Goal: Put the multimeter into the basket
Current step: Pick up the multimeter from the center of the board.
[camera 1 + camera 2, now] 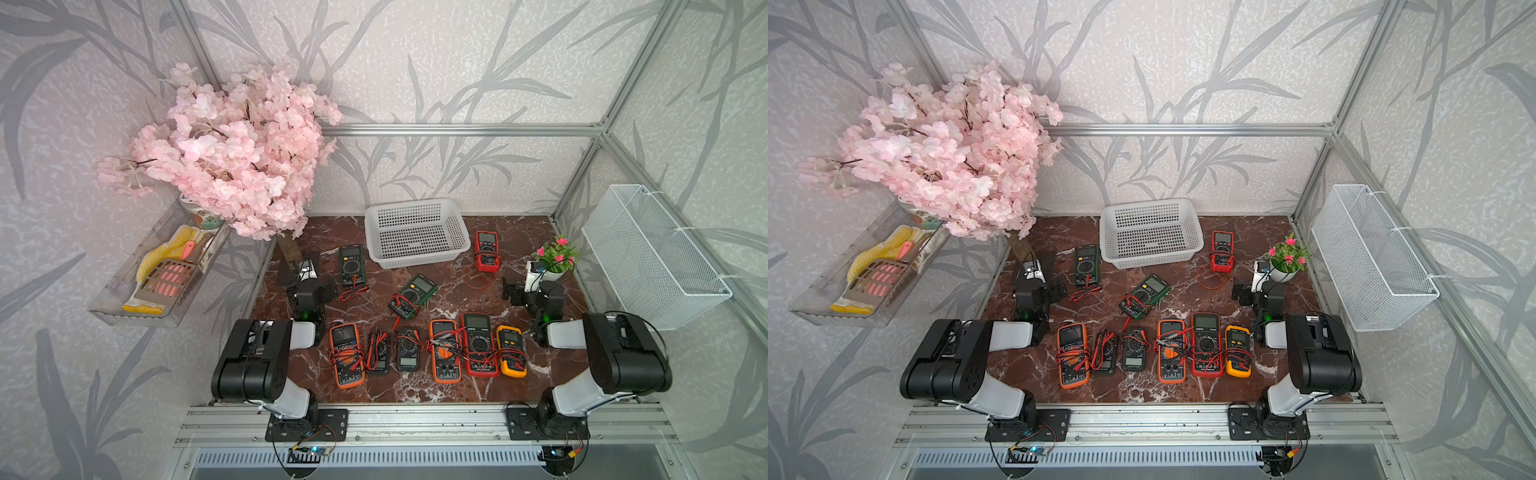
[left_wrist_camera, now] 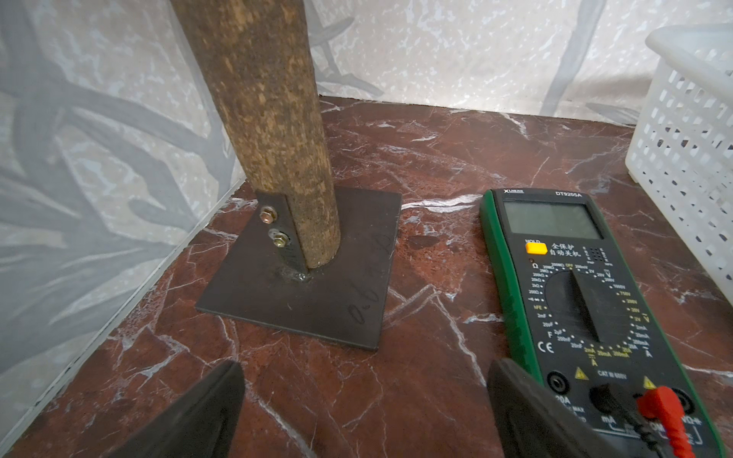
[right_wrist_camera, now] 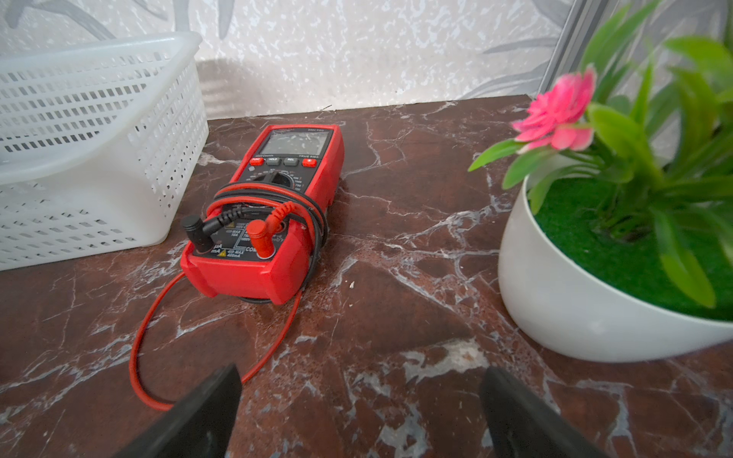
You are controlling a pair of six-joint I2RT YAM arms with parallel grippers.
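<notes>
**A:** Entry one, container?
**B:** The basket point(image 1: 419, 261), white perforated plastic, is sitting upright on the desk point(image 1: 453, 286).

**A:** Multimeters lying nearest the basket?
**B:** Three. The dark green multimeter point(image 2: 587, 309) is lying flat just beside the basket's short wall on the left arm's side. The red multimeter point(image 3: 273, 206) is lying just beside the opposite short wall, with leads wound round its body. The tilted green multimeter point(image 1: 413, 296) is lying near the basket's front wall, apart from it.

**A:** The remainder?
**B:** A row of six multimeters point(image 1: 480, 345) is lying well apart from the basket, beyond the tilted one.

**A:** Left jaws?
**B:** They are standing spread, gripping nothing. The dark green multimeter is lying off to one side of the gap, not between them. One finger point(image 2: 531, 412) is overlapping its socket end in the wrist view, but I cannot tell whether it is touching.

**A:** Right jaws?
**B:** They are standing spread over bare desk. The red multimeter is lying ahead of them, apart, and its red lead is looping close to one finger point(image 3: 198, 416).
</notes>
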